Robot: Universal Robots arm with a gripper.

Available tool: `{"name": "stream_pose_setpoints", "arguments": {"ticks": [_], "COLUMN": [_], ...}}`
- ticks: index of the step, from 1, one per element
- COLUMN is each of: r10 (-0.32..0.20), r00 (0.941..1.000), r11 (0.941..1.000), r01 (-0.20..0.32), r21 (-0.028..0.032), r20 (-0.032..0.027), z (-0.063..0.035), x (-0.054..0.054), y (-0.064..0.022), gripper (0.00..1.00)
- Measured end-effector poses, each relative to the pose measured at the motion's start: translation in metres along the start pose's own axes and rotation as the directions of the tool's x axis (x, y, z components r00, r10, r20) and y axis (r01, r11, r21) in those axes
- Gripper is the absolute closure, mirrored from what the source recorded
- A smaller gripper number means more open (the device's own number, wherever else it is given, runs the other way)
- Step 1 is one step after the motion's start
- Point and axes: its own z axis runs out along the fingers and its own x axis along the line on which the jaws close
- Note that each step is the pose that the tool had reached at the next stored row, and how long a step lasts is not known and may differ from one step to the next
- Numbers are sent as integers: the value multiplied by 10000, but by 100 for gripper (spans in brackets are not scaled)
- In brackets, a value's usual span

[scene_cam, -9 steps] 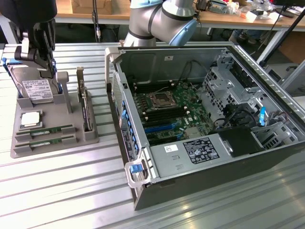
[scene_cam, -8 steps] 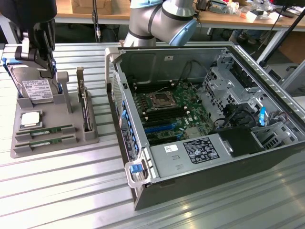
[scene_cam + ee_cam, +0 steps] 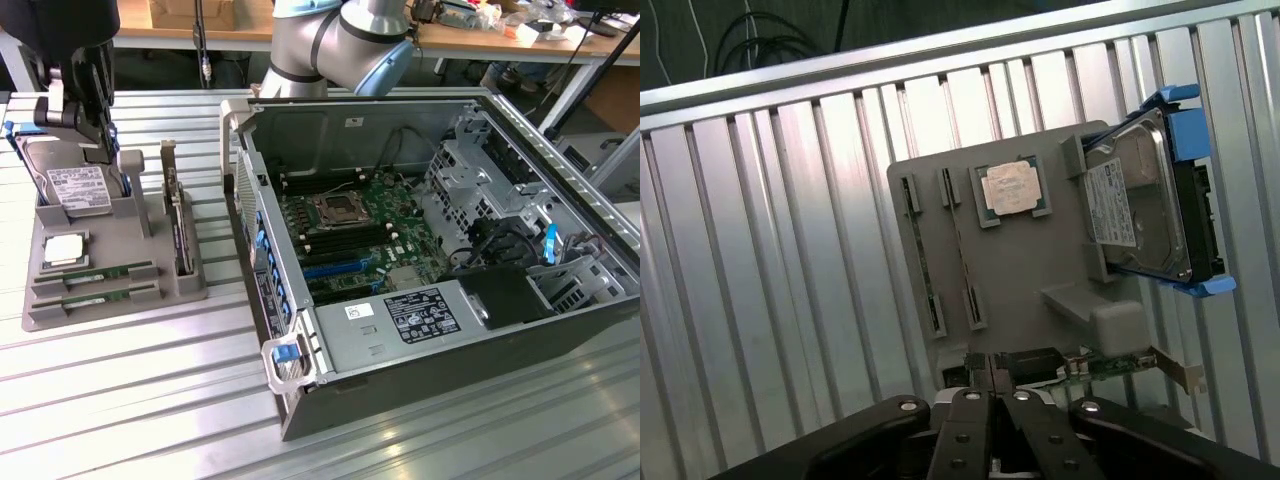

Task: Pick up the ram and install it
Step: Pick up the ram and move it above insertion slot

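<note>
in the exterior view the end effector point(image 3: 103, 145) hangs in the upper left of the frame, over the back of a grey tray point(image 3: 110, 314) that stands on the ribbed metal desk point(image 3: 150, 400), close above the hard drive point(image 3: 75, 188) propped there. the ram point(image 3: 105, 271) stands as two green sticks on edge in the tray's front slots, at the left middle of the frame, apart from the end effector and untouched. a processor point(image 3: 62, 250) sits just behind the sticks, and an expansion card point(image 3: 178, 225) stands on edge along the tray's right side. an open computer case point(image 3: 420, 395) stands at the right, its motherboard point(image 3: 360, 225) exposed. in the wrist view the end effector is clenched, its fingers point(image 3: 965, 430) pressed together with nothing between them, nearest the expansion card; the two sticks rest side by side in their slots, beside the processor.
</note>
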Motion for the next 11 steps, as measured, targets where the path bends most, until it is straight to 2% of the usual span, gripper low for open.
{"name": "stream_pose_setpoints", "arguments": {"ticks": [3,6,11], "r10": [0,0,0], "r00": [10000,10000,10000], "r11": [10000,10000,10000], "r01": [0,0,0], "r21": [0,0,0], "r20": [-1,0,0], "z": [0,0,8], "x": [0,0,0], "y": [0,0,0], "gripper": [89,70,70]}}
